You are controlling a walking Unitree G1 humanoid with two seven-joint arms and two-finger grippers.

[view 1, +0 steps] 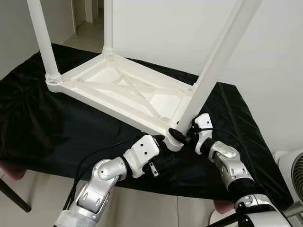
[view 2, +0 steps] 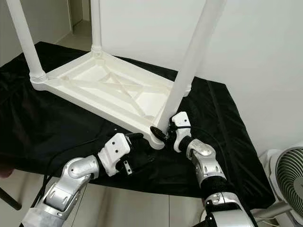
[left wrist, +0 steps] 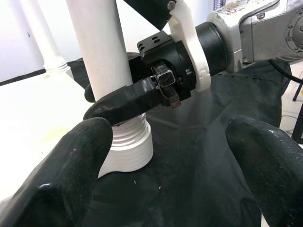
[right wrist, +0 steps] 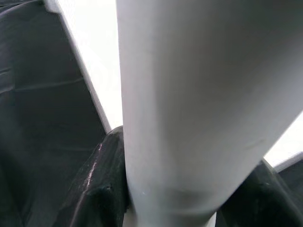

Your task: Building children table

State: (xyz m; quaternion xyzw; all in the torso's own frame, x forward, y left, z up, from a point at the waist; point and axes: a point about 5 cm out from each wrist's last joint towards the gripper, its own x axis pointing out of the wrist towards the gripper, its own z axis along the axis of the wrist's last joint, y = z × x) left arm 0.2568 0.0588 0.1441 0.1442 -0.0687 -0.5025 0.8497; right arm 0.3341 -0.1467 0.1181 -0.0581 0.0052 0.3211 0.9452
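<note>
A white children's table (view 1: 118,90) lies upside down on a surface covered by a black cloth (view 1: 38,118), its legs pointing up. The near right leg (view 1: 213,61) stands tilted in its corner socket. My right gripper (view 1: 182,132) is shut on this leg just above its ribbed collar (left wrist: 130,142). In the right wrist view the leg (right wrist: 189,94) sits between both black fingers (right wrist: 94,189). My left gripper (view 1: 161,139) is open at the same corner, right by the collar. Its fingers (left wrist: 61,175) are spread wide with nothing between them.
Two more white legs (view 1: 42,42) (view 1: 108,28) stand at the table's far corners. A grey fan (view 2: 284,175) is on the floor to the right. The cloth's front edge hangs just behind my arms, and a white wall rises behind.
</note>
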